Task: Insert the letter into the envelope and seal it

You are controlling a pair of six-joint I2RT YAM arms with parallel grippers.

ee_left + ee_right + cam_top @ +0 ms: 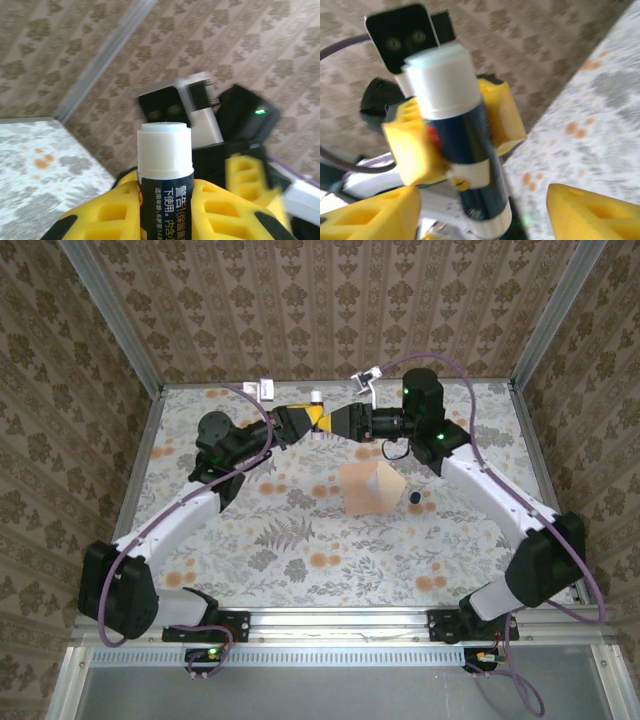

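Your left gripper (165,215) is clamped on a glue stick (164,150). Your right gripper (480,212) faces it, jaws apart either side of the stick; the envelope (368,488) lies near them, on the right gripper's side.

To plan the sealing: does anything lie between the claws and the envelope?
Nothing visible does. The envelope lies on the table nearer than the left claw, which grips a glue stick, and the open right claw. A small dark object lies beside its flap.
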